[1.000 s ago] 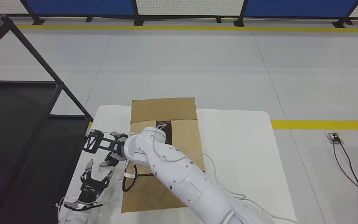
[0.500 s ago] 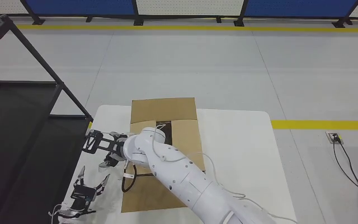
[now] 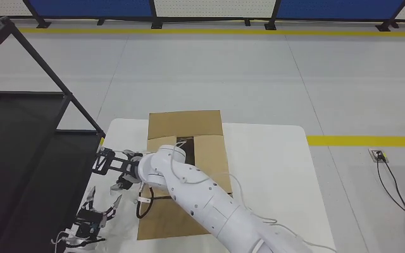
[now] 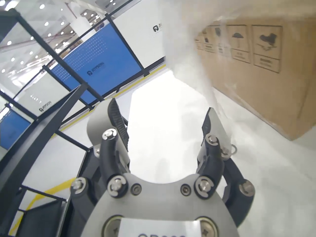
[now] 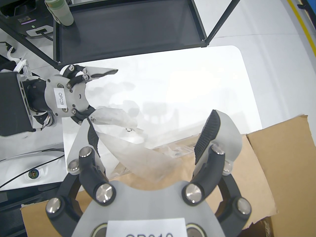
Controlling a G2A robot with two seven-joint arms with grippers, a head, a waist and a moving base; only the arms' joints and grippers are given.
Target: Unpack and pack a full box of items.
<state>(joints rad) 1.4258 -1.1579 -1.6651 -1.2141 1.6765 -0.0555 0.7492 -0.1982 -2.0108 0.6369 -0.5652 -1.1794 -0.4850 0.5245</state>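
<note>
With our left hand (image 4: 161,114) and right hand (image 5: 151,122) both spread wide and clamping nothing, the clear plastic wrap (image 5: 148,156) draped between them, beside the box (image 3: 186,123) near the worktop's (image 3: 272,158) left edge, may slide off.

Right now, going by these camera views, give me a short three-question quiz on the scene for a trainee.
1. True or false: the left gripper is open.
2. The cardboard box rests on: A. the white table B. a conveyor belt C. a chair.
3. What see-through thing stretches from the right gripper toward the left gripper?
Key: 1 true; 2 A; 3 a clear plastic bag.
</note>
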